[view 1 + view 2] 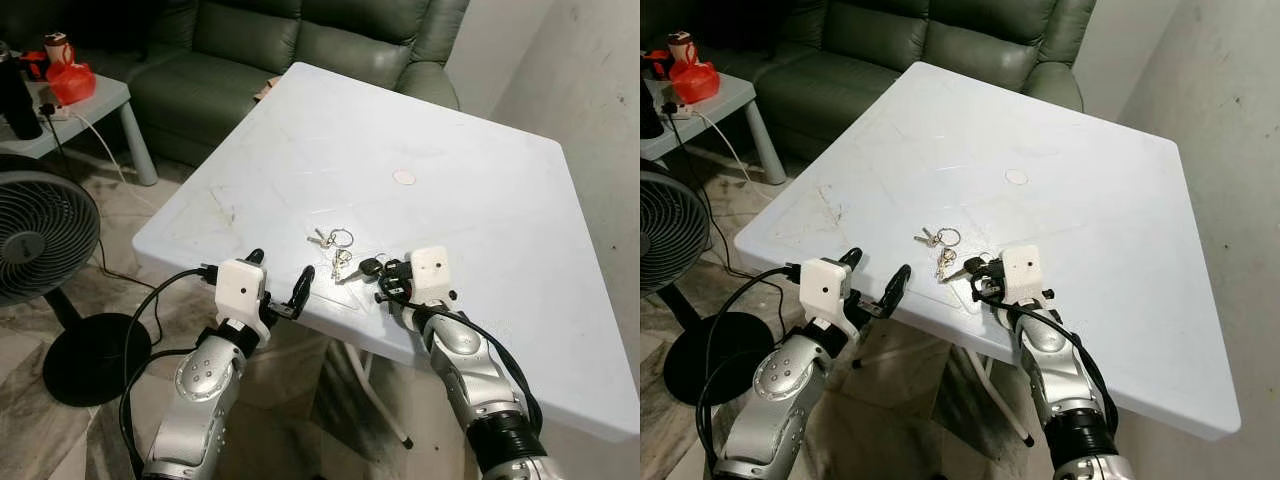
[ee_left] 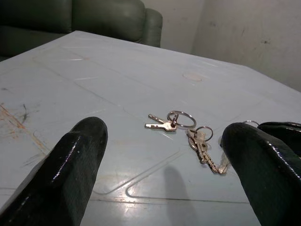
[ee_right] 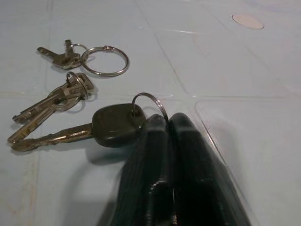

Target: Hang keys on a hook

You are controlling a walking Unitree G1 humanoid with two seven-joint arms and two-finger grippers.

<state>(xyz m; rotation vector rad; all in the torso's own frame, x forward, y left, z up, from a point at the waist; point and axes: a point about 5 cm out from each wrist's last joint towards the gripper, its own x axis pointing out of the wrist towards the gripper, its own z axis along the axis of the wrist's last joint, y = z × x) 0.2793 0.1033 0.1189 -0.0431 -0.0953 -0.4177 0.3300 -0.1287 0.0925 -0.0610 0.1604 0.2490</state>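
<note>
Three bunches of keys lie near the front edge of the white table [image 1: 480, 190]: two small keys on a large ring [image 1: 335, 238], a pair of brass keys [image 1: 341, 262], and a black-headed key [image 3: 115, 125]. My right gripper [image 1: 386, 272] rests on the table just right of them, its fingers [image 3: 188, 155] pressed together and pinching the ring of the black-headed key [image 3: 149, 101]. At the table's front edge, left of the keys, my left gripper [image 1: 282, 266] is open with nothing in it. The left wrist view looks between its fingers [image 2: 70, 165] at the keys [image 2: 181, 120].
A standing fan [image 1: 35, 235] is on the floor to the left. A green sofa [image 1: 300, 40] stands behind the table, with a small side table [image 1: 95, 100] carrying a red object [image 1: 70, 82]. A wall [image 1: 600, 80] runs along the right.
</note>
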